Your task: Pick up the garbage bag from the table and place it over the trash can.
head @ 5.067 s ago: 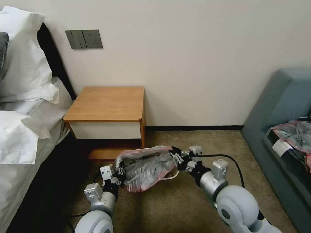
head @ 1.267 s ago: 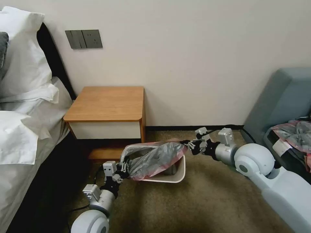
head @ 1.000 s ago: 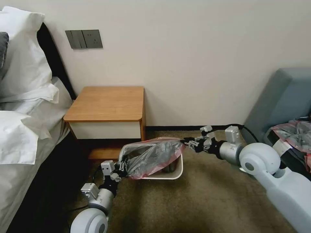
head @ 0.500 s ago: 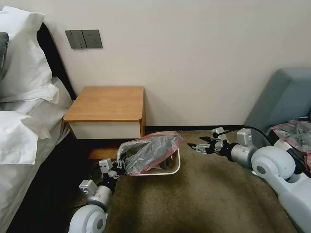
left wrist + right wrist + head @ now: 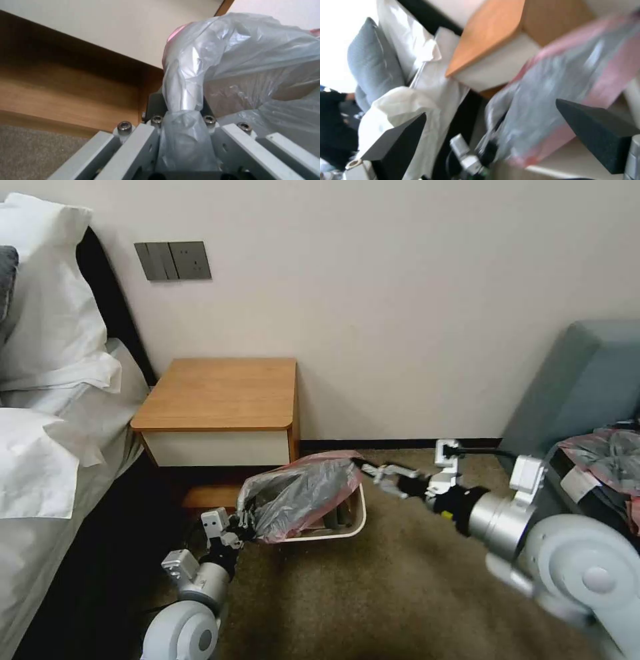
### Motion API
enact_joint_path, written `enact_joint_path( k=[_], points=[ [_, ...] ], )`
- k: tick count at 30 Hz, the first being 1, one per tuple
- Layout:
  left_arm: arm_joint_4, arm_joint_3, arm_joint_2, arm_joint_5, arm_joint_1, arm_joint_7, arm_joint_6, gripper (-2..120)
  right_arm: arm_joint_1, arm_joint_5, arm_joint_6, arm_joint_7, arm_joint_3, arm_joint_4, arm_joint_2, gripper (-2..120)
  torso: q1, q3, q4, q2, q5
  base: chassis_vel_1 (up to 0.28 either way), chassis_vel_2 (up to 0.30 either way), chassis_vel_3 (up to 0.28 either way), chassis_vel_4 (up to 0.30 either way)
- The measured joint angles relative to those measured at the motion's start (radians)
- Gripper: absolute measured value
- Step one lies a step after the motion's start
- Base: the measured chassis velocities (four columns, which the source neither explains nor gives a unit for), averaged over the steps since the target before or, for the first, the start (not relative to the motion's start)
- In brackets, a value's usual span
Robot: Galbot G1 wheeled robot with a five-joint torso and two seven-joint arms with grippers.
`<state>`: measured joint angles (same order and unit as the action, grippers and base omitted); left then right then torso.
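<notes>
Holding the garbage bag (image 5: 300, 497) draped over the trash can (image 5: 347, 528) beside the nightstand (image 5: 220, 393), my left gripper (image 5: 239, 528) jaws pinch its bunched corner, right gripper (image 5: 380, 473) jaws spread empty nearby; flimsy, slippery film, so I'd grab the pinkish rim.

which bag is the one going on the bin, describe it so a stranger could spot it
Start at the table by the bed; the trash can sits on the carpet before it. The garbage bag lies over it, gripped by the left claw, unlike the tagged bundle.

Bedroom: bed (image 5: 47, 447), pillows (image 5: 50, 293), nightstand (image 5: 220, 393).
</notes>
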<state>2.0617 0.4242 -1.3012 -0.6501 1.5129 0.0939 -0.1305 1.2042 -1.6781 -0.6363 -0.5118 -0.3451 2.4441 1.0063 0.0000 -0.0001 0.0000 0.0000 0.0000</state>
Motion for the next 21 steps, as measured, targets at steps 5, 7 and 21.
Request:
enact_joint_path(
  k=[5,7,21],
  points=[
    [0.022,-0.001,-0.002,0.008,0.003,0.007,-0.007,3,-0.019,-0.01,0.019,-0.105,0.108,-0.018,0.05,100,0.0,0.0,0.0,0.0,-0.0002,0.0,0.0,0.0,0.0],
    [0.028,-0.001,-0.004,0.014,0.005,0.008,-0.007,3,-0.031,-0.01,0.03,-0.143,0.132,-0.024,0.057,100,0.0,0.0,0.0,0.0,-0.0001,0.0,0.0,0.0,0.0],
    [0.052,-0.014,-0.019,0.035,0.016,0.008,-0.005,3,-0.108,-0.042,0.117,-0.359,0.22,-0.088,0.106,100,0.0,0.0,0.0,0.0,0.0,0.0,0.0,0.0,0.0]
  ],
)
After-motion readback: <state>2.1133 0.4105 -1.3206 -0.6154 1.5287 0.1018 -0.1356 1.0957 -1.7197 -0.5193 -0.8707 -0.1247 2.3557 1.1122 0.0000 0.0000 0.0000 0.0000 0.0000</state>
